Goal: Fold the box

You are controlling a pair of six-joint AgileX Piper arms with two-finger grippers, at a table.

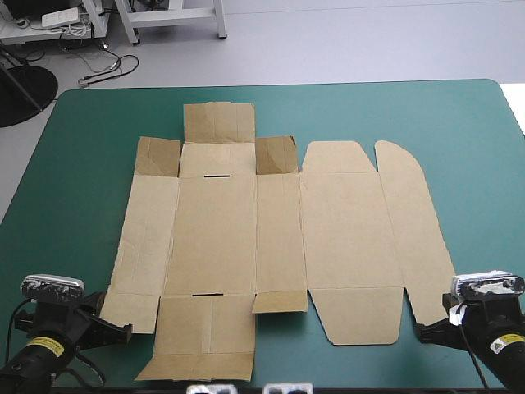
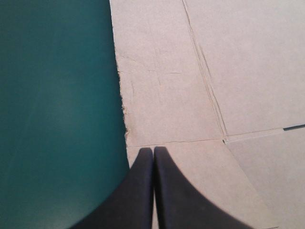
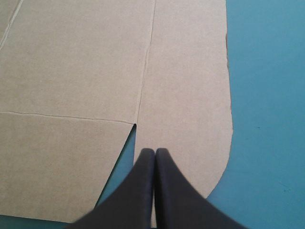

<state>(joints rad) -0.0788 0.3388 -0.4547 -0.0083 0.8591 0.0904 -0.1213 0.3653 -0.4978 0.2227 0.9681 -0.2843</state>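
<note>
1. The box (image 1: 271,238) is one cut sheet of plain brown board. It lies flat in the middle of the teal-green tabletop (image 1: 82,164), a little nearer to the near edge than to the far edge.
2. I count two short dark slots in the sheet: the far slot (image 1: 215,176) and the near slot (image 1: 209,293). Both sit on creases of the wide panel in the left half.
3. On the far side, one square flap (image 1: 218,123) lies flat. Two darker flaps are beside it, the left dark flap (image 1: 157,157) and the right dark flap (image 1: 276,155). They seem to be tilted up a little.
4. On the near side there is one broad flap (image 1: 205,338). One small flap (image 1: 280,302) is next to it.
5. At the right side of the sheet there is one long strip with rounded ends (image 1: 410,230).
6. The left jaws are together. Their black fingers (image 2: 140,191) meet in one pointed arch over the near left corner of the box, and the tips are just at a crease, close to the left edge of the board.
7. The right jaws are also together. Their black fingers (image 3: 140,191) form the same arch over the near rounded end of the long strip, just beside a narrow notch (image 3: 125,148) where the teal-green cover shows.
</note>
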